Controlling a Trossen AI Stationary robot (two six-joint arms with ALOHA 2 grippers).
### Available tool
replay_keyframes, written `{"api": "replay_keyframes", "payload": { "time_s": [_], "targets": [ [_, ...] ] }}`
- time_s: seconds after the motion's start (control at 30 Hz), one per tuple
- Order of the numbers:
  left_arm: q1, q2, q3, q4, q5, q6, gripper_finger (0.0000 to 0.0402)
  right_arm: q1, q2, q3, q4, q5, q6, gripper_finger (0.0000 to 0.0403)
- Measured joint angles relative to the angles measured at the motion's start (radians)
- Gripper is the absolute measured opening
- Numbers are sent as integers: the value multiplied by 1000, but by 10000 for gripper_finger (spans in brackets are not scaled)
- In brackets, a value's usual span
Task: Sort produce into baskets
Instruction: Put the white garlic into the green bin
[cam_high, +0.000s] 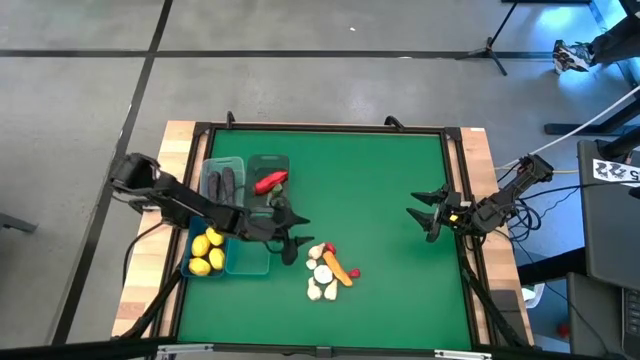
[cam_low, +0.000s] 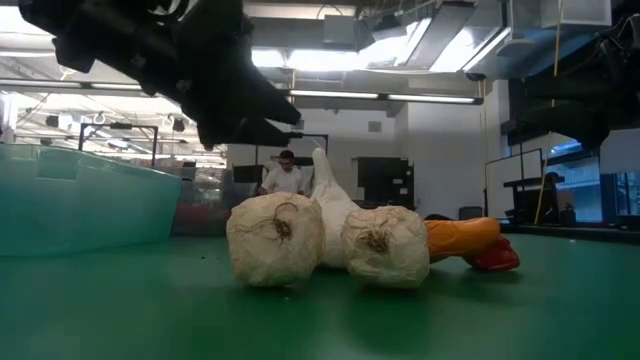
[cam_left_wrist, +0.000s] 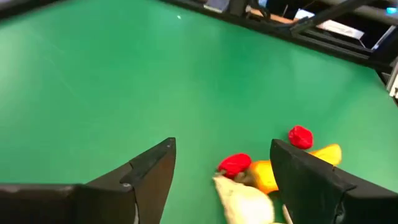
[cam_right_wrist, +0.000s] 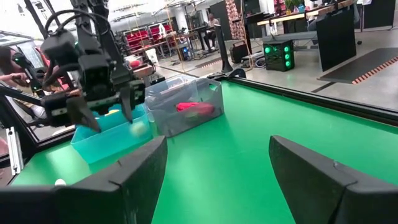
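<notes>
In the high view the green bench (cam_high: 370, 190) fills the middle of the frame, with four baskets grouped at its left side. The upper-left clear basket (cam_high: 224, 178) holds dark eggplants (cam_high: 222, 183), the upper-right clear basket (cam_high: 268, 172) holds a red pepper (cam_high: 271, 181), the lower-left teal basket (cam_high: 208, 250) holds yellow lemons (cam_high: 206, 253), and the lower-right teal basket (cam_high: 248, 257) shows nothing inside that can be made out. Just right of the baskets, low in the centre of the frame, a loose heap of produce lies on the bench: white garlic bulbs (cam_high: 320, 272), an orange carrot (cam_high: 338, 266) and small red pieces (cam_high: 353, 272), all touching or nearly so. The left gripper (cam_high: 295, 240) hangs between the baskets and that heap, its fingers (cam_left_wrist: 152, 177) spread apart and holding nothing; its wrist view looks down past them onto the garlic (cam_left_wrist: 244, 200), carrot (cam_left_wrist: 267, 173) and red pieces (cam_left_wrist: 235, 165). The right gripper (cam_high: 424, 214) waits near the right edge of the bench, well apart from the produce, fingers (cam_right_wrist: 311, 171) open and empty. In the low view two garlic bulbs (cam_low: 275, 238) sit side by side at centre, the carrot (cam_low: 462, 238) to the right of them.
</notes>
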Motion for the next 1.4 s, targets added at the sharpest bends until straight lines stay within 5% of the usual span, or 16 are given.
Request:
{"api": "replay_keyframes", "payload": {
  "time_s": [0.2, 0.5, 1.4],
  "targets": [
    [-31, 131, 129, -63, -7, -11, 255, 0, 0, 0, -1, 0, 1, 280],
    [-34, 254, 348, -456, -18, -117, 255, 0, 0, 0, -5, 0, 22, 280],
    [-64, 300, 362, -499, -15, -222, 255, 0, 0, 1, -16, 0, 22, 280]
  ]
}}
